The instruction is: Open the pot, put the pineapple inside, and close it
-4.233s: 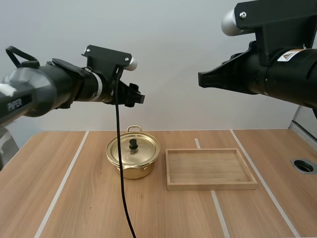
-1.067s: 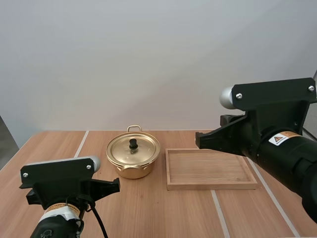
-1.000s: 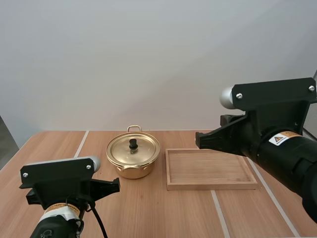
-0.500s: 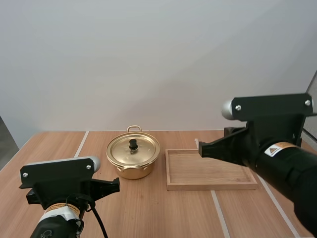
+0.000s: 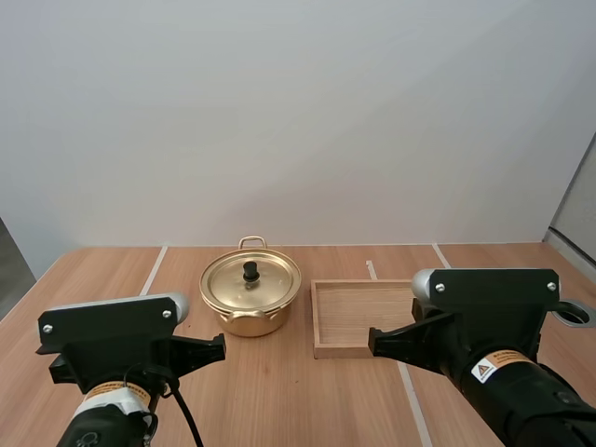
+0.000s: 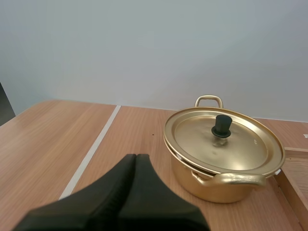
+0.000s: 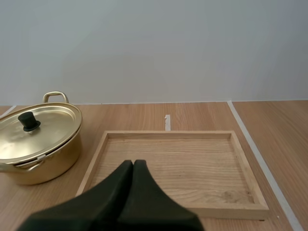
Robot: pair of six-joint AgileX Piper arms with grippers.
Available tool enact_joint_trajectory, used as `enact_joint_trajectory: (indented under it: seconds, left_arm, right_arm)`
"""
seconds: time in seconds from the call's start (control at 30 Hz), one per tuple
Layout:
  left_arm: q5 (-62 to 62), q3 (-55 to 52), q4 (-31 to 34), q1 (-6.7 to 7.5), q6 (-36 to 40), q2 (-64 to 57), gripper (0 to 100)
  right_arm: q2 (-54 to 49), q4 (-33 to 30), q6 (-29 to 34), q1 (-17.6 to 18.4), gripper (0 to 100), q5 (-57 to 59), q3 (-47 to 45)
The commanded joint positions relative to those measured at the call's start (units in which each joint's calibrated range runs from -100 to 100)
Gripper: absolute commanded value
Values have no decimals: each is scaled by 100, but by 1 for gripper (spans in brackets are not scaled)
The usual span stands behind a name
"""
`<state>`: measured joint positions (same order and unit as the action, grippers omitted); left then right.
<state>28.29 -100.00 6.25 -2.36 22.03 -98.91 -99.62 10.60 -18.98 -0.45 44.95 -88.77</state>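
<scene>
Left claw (image 6: 136,158), right claw (image 7: 133,164): fingers together

A wooden tray (image 5: 358,312) is set flat on a wooden table (image 5: 93,279), its long sides running across the table. In the right wrist view the tray (image 7: 192,159) is seen as a shallow rectangle with a low raised rim and a light-grained floor. The tabletop is crossed by white lines (image 5: 153,270); a short one (image 7: 167,121) is seen just behind the tray's far rim, and a longer one (image 7: 255,149) is laid beside its right end. A plain pale wall (image 5: 298,121) is seen behind the table.
</scene>
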Motion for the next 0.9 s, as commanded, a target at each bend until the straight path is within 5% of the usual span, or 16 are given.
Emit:
enact_joint_trajectory:
  seconds: [0.0,0.3,0.87]
  left_arm:
    - [-92,0,6,10,60,-36,0]
    - [-92,0,6,10,60,-36,0]
    - [-92,0,6,10,60,-36,0]
  right_arm:
    - [-38,-396,382,72,0,-255,-7]
    - [-38,-317,872,82,0,-636,-1099]
    - [-38,-885,555,82,0,-1354,-1123]
